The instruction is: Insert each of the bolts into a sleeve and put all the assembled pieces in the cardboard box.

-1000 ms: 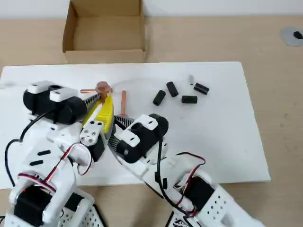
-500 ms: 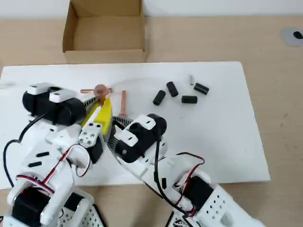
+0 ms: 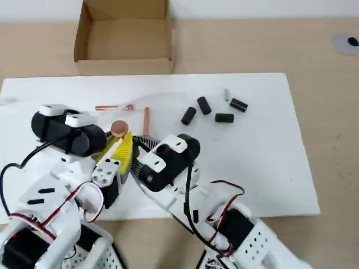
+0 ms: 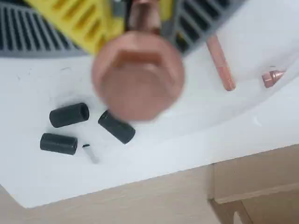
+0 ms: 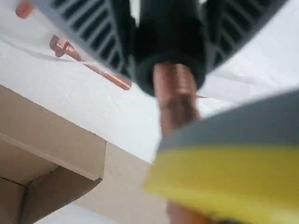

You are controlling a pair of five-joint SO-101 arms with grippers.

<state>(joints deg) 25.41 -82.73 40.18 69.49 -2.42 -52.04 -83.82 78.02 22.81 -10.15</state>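
My left gripper (image 3: pixel 121 136), with its yellow finger (image 4: pixel 79 21), is shut on a copper bolt (image 3: pixel 119 128) whose hexagonal head (image 4: pixel 138 74) faces the left wrist camera. My right gripper (image 5: pixel 170 28) is shut on a black sleeve (image 5: pixel 170 44). The bolt's shaft (image 5: pixel 174 93) meets the sleeve's mouth. Both grippers meet above the white mat (image 3: pixel 258 157), left of its middle. Two more bolts (image 3: pixel 114 107) (image 3: pixel 146 121) lie on the mat just beyond. Several loose sleeves (image 3: pixel 188 116) (image 3: pixel 203 105) (image 3: pixel 224 118) lie farther right. The open cardboard box (image 3: pixel 124 36) stands past the mat's far edge.
A small pale pin (image 3: pixel 226 94) lies beside the sleeves. The bare wooden table (image 3: pixel 325 112) surrounds the mat. A grey disc (image 3: pixel 346 42) sits at the far right edge. The mat's right half holds the loose sleeves and the pin.
The left gripper has drawn back toward the near side with the bolt, bringing it to the right gripper's sleeve. A bolt lying on the mat is now uncovered.
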